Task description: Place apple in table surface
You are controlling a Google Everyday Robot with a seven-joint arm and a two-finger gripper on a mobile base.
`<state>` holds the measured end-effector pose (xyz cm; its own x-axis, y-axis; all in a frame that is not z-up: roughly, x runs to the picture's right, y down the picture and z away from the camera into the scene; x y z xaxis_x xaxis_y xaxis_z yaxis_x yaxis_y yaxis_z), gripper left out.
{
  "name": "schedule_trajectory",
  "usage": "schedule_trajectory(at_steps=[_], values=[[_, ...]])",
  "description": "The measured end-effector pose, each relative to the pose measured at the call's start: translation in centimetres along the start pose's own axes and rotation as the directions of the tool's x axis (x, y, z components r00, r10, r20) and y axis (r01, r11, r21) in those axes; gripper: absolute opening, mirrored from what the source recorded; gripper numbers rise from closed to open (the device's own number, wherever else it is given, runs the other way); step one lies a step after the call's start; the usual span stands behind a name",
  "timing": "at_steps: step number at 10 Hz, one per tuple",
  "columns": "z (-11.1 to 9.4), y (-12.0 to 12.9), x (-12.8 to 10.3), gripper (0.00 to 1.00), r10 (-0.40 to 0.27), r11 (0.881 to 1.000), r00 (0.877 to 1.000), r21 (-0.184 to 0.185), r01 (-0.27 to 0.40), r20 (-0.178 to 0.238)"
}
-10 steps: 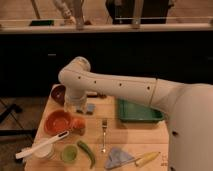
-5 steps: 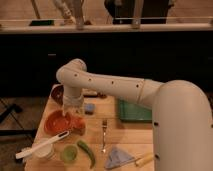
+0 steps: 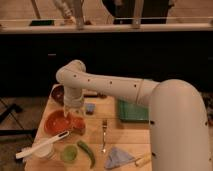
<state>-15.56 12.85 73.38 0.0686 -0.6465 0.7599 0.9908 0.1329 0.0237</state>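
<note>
The apple (image 3: 78, 124) is a small orange-red round shape at the right rim of the wide orange bowl (image 3: 56, 123), low over the light wooden table surface (image 3: 117, 135). I cannot tell whether it touches the wood. My gripper (image 3: 72, 113) hangs from the white arm right above the apple, at the bowl's right edge. The wrist hides the top of the apple.
A dark red bowl (image 3: 58, 92) stands at the back left. A small blue block (image 3: 90, 108) and a green tray (image 3: 131, 111) lie to the right. A fork (image 3: 104, 135), a green chili (image 3: 86, 153), a white brush (image 3: 42, 145) and a blue cloth (image 3: 117, 157) lie in front.
The arm has swung forward and down, bringing the wrist lower over the bowl's right edge. The objects on the table have not moved.
</note>
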Motion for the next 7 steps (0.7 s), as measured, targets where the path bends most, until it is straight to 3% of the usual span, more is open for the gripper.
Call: schedule_trajectory(at_steps=[4,7], values=[[-0.1,-0.1,0.2,0.62,-0.001,1.0,1.0,0.005,0.001,-0.002],[0.1,-1.7,0.9,0.62,-0.006,1.0,1.0,0.009,0.006,0.008]])
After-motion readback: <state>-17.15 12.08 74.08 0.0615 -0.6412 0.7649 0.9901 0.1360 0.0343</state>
